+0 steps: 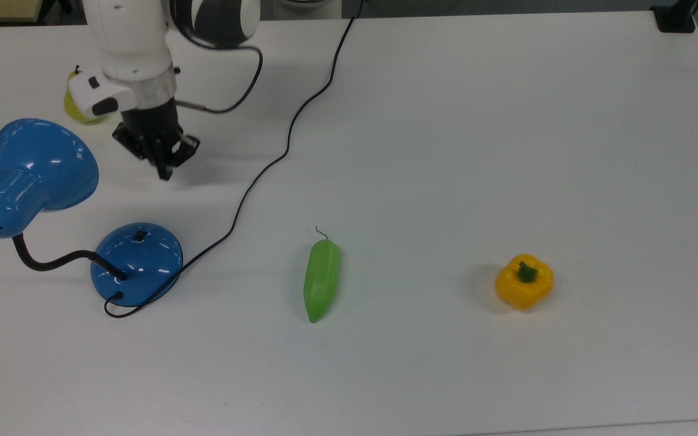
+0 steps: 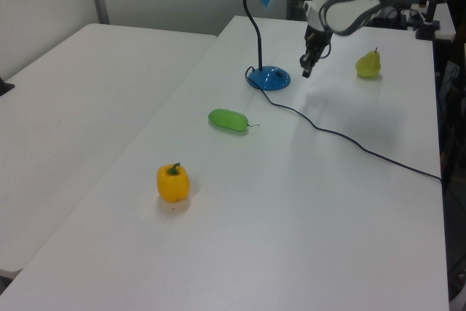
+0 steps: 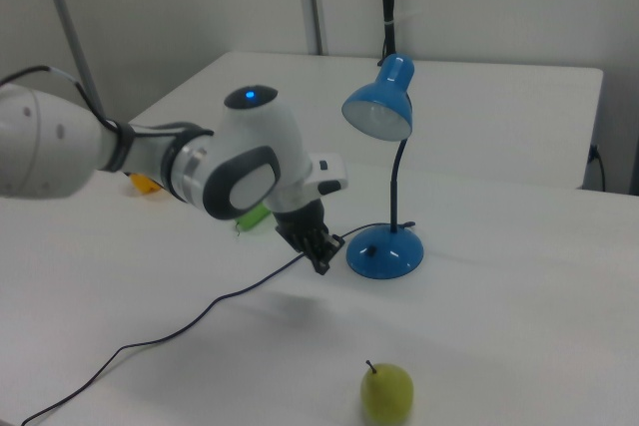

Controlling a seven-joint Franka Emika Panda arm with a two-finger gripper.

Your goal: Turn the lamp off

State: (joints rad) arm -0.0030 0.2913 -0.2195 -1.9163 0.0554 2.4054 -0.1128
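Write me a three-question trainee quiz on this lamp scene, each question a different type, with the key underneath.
1. True or false: the pincer is touching the lamp.
2. Multiple choice: in the top view, which item lies furthest to the top view's right? A) green pod-shaped vegetable B) yellow pepper C) pear
3. Fill in: the small black switch sits on the lamp's domed ____.

Key
1. False: the pincer hangs clear of the lamp, above bare table beyond the base.
2. B
3. base
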